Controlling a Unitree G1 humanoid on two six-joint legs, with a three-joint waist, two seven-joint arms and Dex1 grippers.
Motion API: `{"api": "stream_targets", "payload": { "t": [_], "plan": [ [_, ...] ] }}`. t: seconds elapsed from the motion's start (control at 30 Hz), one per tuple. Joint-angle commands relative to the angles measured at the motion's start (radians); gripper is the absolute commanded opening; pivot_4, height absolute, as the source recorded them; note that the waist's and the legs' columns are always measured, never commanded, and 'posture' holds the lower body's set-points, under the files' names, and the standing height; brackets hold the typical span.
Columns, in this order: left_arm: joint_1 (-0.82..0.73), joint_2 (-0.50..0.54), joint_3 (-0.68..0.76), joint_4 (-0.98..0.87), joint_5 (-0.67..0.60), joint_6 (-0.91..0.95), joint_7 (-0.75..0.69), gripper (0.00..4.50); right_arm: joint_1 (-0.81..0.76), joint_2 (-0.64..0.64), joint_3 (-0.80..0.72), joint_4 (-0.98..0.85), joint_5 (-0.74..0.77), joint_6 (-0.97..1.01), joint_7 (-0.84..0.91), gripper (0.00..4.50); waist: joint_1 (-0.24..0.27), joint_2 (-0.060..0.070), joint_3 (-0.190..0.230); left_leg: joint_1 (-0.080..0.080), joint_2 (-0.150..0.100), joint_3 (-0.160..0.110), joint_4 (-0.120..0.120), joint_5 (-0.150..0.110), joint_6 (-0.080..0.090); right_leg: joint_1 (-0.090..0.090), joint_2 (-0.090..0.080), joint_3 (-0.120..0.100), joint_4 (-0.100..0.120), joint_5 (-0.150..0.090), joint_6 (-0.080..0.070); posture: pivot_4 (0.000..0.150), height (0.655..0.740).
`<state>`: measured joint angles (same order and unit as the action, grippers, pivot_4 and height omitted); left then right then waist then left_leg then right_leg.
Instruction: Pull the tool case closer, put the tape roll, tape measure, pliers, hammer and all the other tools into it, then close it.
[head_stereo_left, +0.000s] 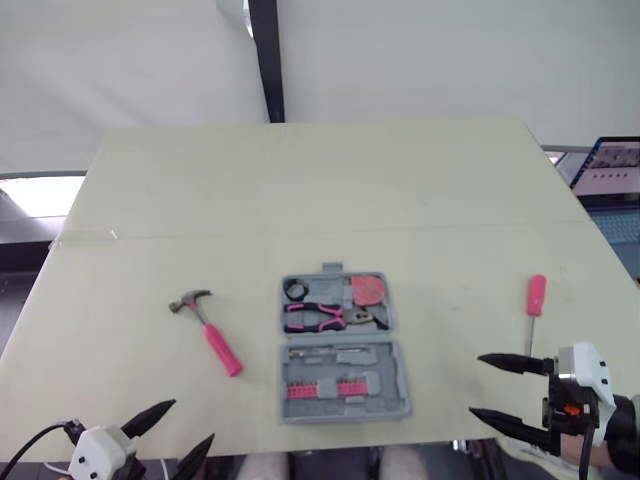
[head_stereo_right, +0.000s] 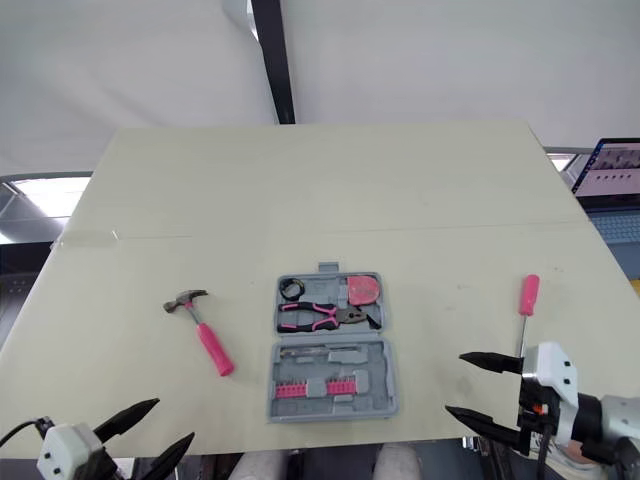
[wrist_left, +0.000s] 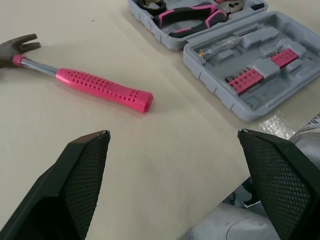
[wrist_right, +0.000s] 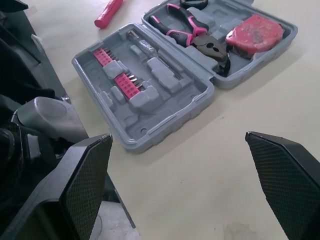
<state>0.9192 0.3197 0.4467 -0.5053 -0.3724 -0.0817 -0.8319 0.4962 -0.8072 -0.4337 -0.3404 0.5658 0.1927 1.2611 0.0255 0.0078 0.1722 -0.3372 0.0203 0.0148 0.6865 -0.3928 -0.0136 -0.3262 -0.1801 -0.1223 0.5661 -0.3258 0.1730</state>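
Open tool case (head_stereo_left: 345, 413) lies near-centre on the counter (head_stereo_left: 300, 190), holding pliers (head_stereo_left: 318, 317), tape measure (head_stereo_left: 368, 290) and tape roll (head_stereo_left: 295, 289). Hammer (head_stereo_left: 208, 328) lies left, screwdriver (head_stereo_left: 535, 303) right. Left pincer (head_stereo_left: 190, 420) and right pincer (head_stereo_left: 476, 384) hover apart, empty. Probable next move: grasping the hammer's handle.

Open tool case (head_stereo_left: 345, 345) on table (head_stereo_left: 300, 180), hammer (head_stereo_left: 207, 327) to its left, screwdriver (head_stereo_left: 535, 305) to its right
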Motion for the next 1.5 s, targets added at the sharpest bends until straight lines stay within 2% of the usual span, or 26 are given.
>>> {"api": "stream_targets", "payload": {
  "t": [0.03,0.37,0.5,0.57,0.7,0.93,1.13,1.27,1.37,1.5],
  "plan": [
    [0.026,-0.002,0.013,0.012,-0.003,-0.054,-0.004,4.38,0.012,0.007,-0.014,-0.006,0.004,-0.025,0.014,4.50,0.000,0.000,0.000,0.000,0.000,0.000,0.000,0.000,0.000,0.000,0.000,0.000,0.000,0.000,0.000,0.150,0.7400],
    [0.037,-0.002,-0.021,-0.048,-0.032,-0.028,0.024,4.38,0.023,0.003,-0.018,-0.013,0.009,-0.018,0.004,4.50,0.000,0.000,0.001,0.000,0.000,0.000,0.000,0.000,0.001,0.000,0.000,0.000,0.000,0.000,0.000,0.150,0.7400],
    [0.065,-0.027,-0.036,-0.104,-0.085,0.033,0.070,4.38,0.007,0.000,-0.013,-0.015,0.012,-0.014,-0.001,4.50,0.000,-0.001,0.001,0.000,0.000,0.000,0.000,0.000,0.001,0.000,0.000,0.000,0.000,0.000,0.000,0.150,0.7400],
    [0.056,-0.055,-0.029,-0.178,-0.146,0.131,0.177,4.38,-0.022,-0.007,-0.025,-0.030,0.033,-0.012,0.002,4.50,0.000,-0.001,0.002,0.000,0.000,0.000,0.000,0.000,0.001,0.000,0.000,0.000,0.000,0.000,0.000,0.150,0.7400],
    [-0.056,-0.099,-0.035,-0.282,-0.259,0.344,0.441,4.38,-0.093,-0.022,-0.056,-0.081,0.108,0.019,-0.003,4.50,0.001,0.002,0.003,-0.002,0.000,0.000,0.000,0.000,0.000,0.002,0.000,0.001,0.000,0.000,0.000,0.150,0.7400],
    [-0.217,-0.147,-0.071,-0.416,-0.330,0.599,0.817,4.38,-0.136,-0.049,-0.074,-0.089,0.130,0.031,0.021,4.50,0.005,0.002,0.003,-0.001,-0.001,-0.002,0.000,0.000,0.001,0.002,0.000,0.000,0.002,0.001,0.001,0.150,0.7400],
    [-0.363,-0.141,-0.066,-0.426,-0.360,0.720,0.974,4.38,-0.163,-0.070,-0.064,-0.070,0.126,0.041,0.027,4.50,0.000,0.001,0.003,0.001,-0.001,-0.001,0.000,0.000,0.001,0.002,0.001,0.001,0.004,0.001,0.002,0.150,0.7400],
    [-0.575,-0.133,-0.040,-0.346,-0.334,0.830,1.135,4.38,-0.182,-0.082,-0.057,-0.050,0.118,0.051,0.034,4.50,0.005,0.002,0.003,0.001,-0.001,-0.002,0.004,0.000,0.000,0.002,0.001,0.001,0.008,0.001,0.002,0.150,0.7400],
    [-0.705,-0.167,-0.037,-0.273,-0.329,0.906,1.239,4.38,-0.185,-0.085,-0.052,-0.045,0.111,0.050,0.036,4.50,0.005,0.002,0.003,0.001,-0.001,-0.003,0.005,0.000,0.000,0.003,0.001,0.001,0.009,0.001,0.002,0.150,0.7400],
    [-0.787,-0.233,-0.050,-0.224,-0.317,0.968,1.320,4.38,-0.191,-0.094,-0.065,-0.042,0.113,0.057,0.036,4.50,0.002,0.000,0.004,0.000,-0.001,-0.003,0.005,0.000,0.000,0.002,0.001,0.001,0.008,0.001,0.002,0.150,0.7400]
  ]
}}
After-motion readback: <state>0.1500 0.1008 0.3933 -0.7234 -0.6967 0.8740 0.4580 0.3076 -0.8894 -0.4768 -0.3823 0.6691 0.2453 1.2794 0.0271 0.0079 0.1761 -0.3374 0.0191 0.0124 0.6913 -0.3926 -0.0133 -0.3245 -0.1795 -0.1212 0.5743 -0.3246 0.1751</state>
